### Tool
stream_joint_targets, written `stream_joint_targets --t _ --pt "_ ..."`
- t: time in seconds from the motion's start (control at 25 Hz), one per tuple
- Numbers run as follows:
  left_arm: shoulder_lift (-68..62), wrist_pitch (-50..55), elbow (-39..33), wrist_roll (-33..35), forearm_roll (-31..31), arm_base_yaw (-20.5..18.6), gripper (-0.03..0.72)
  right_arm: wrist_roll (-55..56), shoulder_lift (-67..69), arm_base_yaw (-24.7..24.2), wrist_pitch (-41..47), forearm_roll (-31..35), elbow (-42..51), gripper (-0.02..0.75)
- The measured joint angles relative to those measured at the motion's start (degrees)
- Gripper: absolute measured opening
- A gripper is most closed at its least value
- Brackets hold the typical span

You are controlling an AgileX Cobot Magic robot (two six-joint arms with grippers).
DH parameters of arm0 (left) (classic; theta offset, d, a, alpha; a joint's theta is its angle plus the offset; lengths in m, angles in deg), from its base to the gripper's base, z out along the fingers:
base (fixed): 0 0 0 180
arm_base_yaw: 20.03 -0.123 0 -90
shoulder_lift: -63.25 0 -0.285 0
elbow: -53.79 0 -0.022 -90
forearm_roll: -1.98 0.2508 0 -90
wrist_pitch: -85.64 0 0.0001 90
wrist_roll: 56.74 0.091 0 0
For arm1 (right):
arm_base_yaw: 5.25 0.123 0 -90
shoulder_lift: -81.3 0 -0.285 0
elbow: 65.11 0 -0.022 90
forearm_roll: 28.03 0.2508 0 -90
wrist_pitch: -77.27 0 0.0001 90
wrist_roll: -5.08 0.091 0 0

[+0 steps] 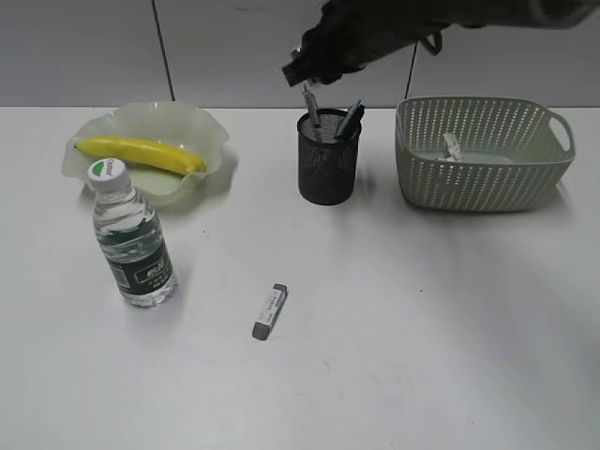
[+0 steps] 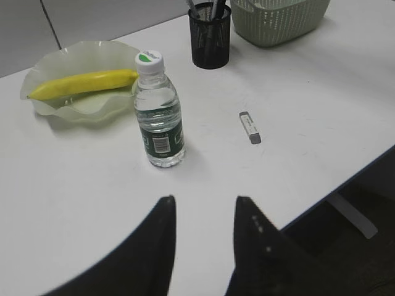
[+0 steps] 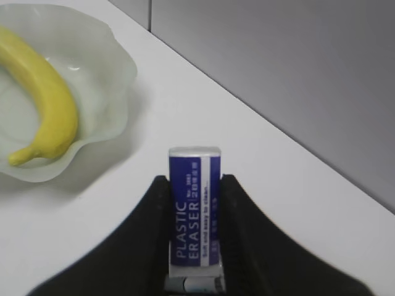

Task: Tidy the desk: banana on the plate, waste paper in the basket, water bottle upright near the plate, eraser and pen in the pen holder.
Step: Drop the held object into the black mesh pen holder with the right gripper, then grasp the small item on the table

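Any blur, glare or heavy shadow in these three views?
Exterior view: right arm dark and smeared, soft shadow beside the water bottle. Left wrist view: sharp, evenly lit. Right wrist view: eraser print crisp, banana slightly soft.

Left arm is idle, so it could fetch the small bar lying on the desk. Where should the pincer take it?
Mid-length on the small bar, across its narrow width, coming from above: it lies flat and slanted, with bare desk beside both long edges.
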Motion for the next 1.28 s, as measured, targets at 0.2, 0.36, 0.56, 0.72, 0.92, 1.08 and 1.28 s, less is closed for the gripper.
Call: stream_joint_targets --t 0.2,0.36,0.56,0.72,0.92,1.08,1.28 --pt "0.0 0.0 0.0 0.0 0.0 0.0 0.241 3.6 4.6 -1.5 -1.8 0.3 0.0 0.194" --pt "0.0 0.0 0.0 0.0 0.1 0.0 0.241 6.2 6.2 -2.6 -1.4 0.3 0.1 0.194" --pt "0.0 0.0 0.0 0.0 0.7 0.0 0.241 6.9 6.4 -2.8 -0.6 0.4 0.1 0.295" --pt "0.0 0.0 0.0 0.0 1.0 0.0 0.241 7.6 6.1 -2.8 0.8 0.4 0.1 0.469" --pt "0.0 0.0 0.0 0.0 1.0 0.0 0.241 9.7 0.9 -2.8 8.6 0.1 0.1 0.524" --pt "0.0 0.0 0.0 0.0 1.0 0.0 0.241 9.9 -5.7 -2.8 22.2 -1.3 0.0 0.528" --pt "0.0 0.0 0.0 0.0 1.0 0.0 0.241 10.4 -12.9 -2.8 42.6 -2.7 0.7 0.529"
